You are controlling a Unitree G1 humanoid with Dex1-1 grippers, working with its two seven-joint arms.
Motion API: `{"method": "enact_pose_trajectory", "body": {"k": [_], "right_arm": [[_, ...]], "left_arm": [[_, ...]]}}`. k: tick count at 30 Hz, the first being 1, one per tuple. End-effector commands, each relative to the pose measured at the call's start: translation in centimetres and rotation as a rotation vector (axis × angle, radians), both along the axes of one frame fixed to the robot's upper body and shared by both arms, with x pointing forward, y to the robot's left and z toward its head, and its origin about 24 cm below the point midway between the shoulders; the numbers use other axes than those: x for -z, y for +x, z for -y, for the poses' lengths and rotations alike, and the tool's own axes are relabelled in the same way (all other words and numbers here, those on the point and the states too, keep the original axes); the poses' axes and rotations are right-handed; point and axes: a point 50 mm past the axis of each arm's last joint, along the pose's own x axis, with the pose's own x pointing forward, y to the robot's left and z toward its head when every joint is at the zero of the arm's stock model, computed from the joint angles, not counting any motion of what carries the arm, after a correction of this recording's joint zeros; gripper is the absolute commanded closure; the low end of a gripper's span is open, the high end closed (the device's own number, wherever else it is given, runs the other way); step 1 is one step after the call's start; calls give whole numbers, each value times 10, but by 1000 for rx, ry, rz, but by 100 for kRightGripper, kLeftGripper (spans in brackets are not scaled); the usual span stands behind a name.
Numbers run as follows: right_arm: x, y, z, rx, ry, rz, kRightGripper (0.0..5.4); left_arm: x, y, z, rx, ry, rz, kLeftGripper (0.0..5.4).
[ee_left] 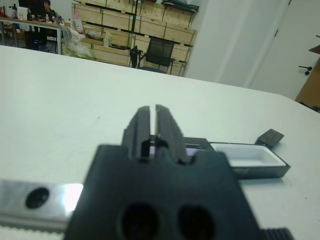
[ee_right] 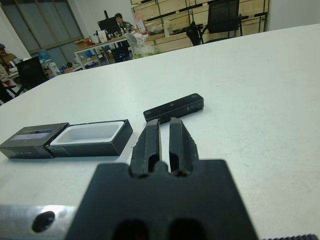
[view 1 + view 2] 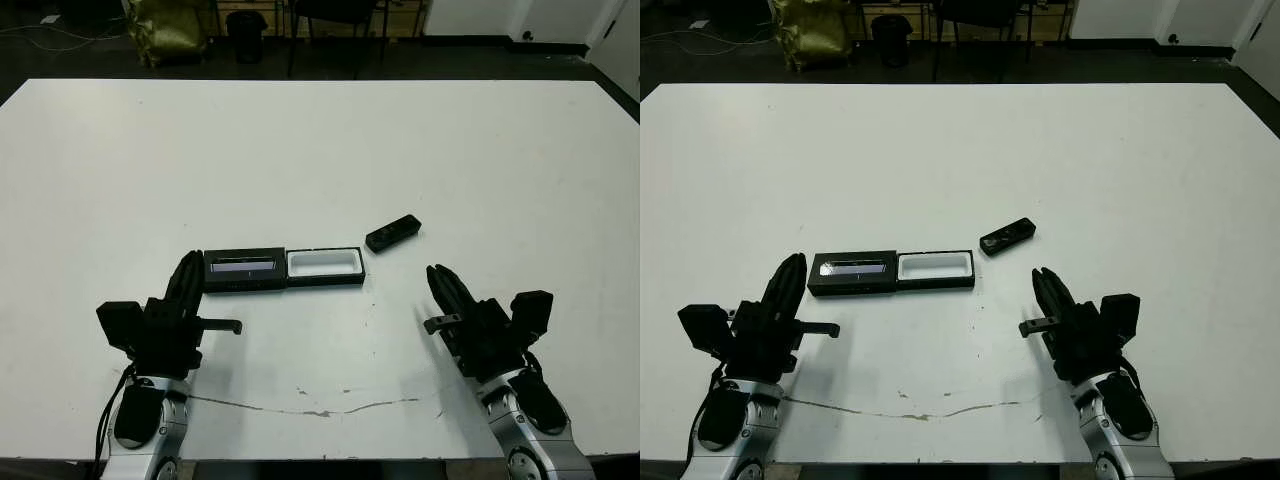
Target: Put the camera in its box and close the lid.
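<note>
I've done nothing yet: the camera point(image 3: 392, 233) lies beside the open box point(image 3: 325, 267), lid point(image 3: 243, 269) flat, both grippers pressed together, empty.

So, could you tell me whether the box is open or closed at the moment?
Open. The lid lies flat beside the box, whose white lining is bare; the camera rests on the table outside it.

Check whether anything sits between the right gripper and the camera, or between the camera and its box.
Nothing visible does. Bare table lies between the right gripper and the camera, and between the camera and the open box, whose lid lies flat on the far side.
</note>
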Motion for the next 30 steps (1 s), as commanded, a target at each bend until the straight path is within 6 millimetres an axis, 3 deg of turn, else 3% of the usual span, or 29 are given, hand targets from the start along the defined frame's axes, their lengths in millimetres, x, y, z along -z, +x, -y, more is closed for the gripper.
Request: {"method": "enact_pose_trajectory", "body": {"k": [1, 13, 17, 24, 30], "right_arm": [[4, 0, 3, 13, -28, -13, 540], [0, 0, 2, -8, -39, 5, 540], [-16, 11, 12, 3, -121, 87, 540], [-81, 63, 47, -65, -362, 303, 540], [-125, 116, 52, -200, -621, 347, 540]], "left_arm": [[6, -3, -2, -7, 11, -37, 538], [4, -2, -1, 2, 15, -32, 538], [4, -2, 0, 6, 7, -39, 538], [3, -1, 1, 8, 0, -33, 538], [2, -1, 1, -2, 18, -33, 538]]}}
